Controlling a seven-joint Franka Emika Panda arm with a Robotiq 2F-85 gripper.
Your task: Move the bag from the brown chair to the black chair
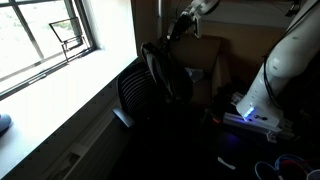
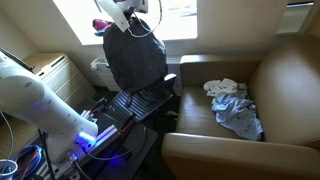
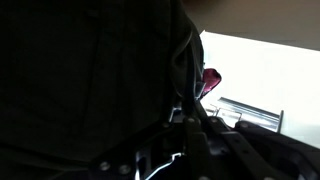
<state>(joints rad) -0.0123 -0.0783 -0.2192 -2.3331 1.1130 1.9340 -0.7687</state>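
Observation:
A black bag (image 2: 135, 58) hangs from its straps above the black chair (image 2: 142, 102), its bottom close to the seat. It also shows in an exterior view (image 1: 166, 72), over the black chair (image 1: 133, 92). My gripper (image 2: 128, 14) is shut on the bag's straps at the top, and it also shows in an exterior view (image 1: 186, 20). In the wrist view the dark bag (image 3: 90, 70) fills the left side, and the gripper (image 3: 186, 116) is nearly black. The brown chair (image 2: 280, 75) stands beside the black chair.
A heap of pale clothes (image 2: 232, 103) lies on the brown chair's seat. A bright window (image 1: 45, 35) is beside the black chair. The robot base with a blue light (image 2: 85, 140) and cables (image 1: 290, 165) is on a black table nearby.

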